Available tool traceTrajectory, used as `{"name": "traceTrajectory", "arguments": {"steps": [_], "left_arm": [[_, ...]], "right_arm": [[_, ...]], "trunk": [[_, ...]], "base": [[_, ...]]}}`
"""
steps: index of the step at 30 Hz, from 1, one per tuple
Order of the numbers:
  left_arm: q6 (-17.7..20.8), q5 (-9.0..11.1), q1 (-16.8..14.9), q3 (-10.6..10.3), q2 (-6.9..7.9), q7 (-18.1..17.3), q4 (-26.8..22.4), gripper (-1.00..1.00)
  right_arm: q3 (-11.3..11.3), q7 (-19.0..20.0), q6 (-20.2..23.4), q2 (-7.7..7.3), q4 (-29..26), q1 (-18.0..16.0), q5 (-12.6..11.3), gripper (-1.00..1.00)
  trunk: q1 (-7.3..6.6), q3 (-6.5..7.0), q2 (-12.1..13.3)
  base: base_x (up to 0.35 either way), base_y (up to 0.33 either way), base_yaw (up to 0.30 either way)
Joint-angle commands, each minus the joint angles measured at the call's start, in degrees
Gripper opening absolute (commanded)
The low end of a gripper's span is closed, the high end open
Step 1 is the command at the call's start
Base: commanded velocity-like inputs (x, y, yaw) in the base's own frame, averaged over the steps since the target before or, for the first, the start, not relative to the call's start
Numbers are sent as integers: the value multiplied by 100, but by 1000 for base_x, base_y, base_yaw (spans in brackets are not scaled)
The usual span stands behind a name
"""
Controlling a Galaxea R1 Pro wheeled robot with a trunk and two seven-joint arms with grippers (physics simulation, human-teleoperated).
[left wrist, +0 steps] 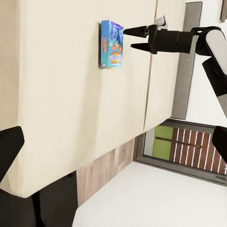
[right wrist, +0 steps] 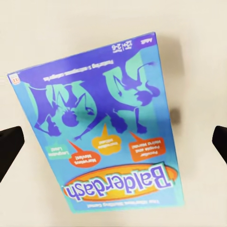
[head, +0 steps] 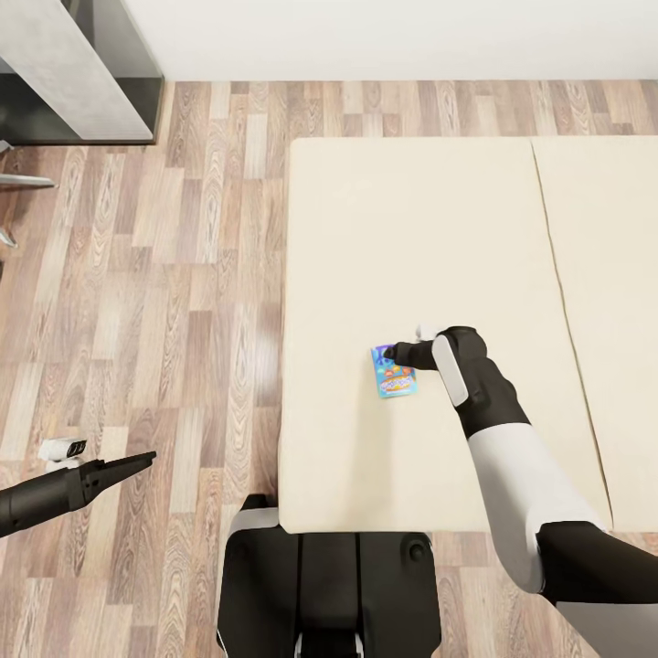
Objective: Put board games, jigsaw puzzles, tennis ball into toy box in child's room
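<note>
Right wrist view: right claw (left wrist: 127,39) spread above the board game (right wrist: 101,127) on the bed (head: 411,228) — flat box, fingers may skid off.

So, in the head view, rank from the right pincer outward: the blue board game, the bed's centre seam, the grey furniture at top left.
1. Blue board game, right beside the right pincer.
2. Centre seam, further right on the bed.
3. Grey furniture, far corner across the floor.

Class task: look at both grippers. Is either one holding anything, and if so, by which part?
Nothing is held. The right gripper is open, poised at the edge of the blue board game lying flat on the bed. The left gripper hangs over the floor, holding nothing.
</note>
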Motion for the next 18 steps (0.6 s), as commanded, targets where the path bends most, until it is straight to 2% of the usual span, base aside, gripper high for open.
{"name": "traceTrajectory", "arguments": {"steps": [1,7,13,18], "left_arm": [[61,-7,-1,1,1,-26,-1,100],[61,-7,-1,1,1,-26,-1,100],[61,-7,-1,1,1,-26,-1,100],[61,-7,-1,1,1,-26,-1,100]], "right_arm": [[3,-21,16,-2,-3,-3,-55,100],[8,347,13,-32,2,1,-18,100],[11,479,6,-73,15,9,-18,100],[11,683,-264,-105,89,25,-21,100]], "trunk": [[3,-12,-9],[3,-62,-9],[3,-117,-9],[3,-163,-9]], "base": [[0,0,0],[0,0,0],[0,0,0],[0,0,0]]}}
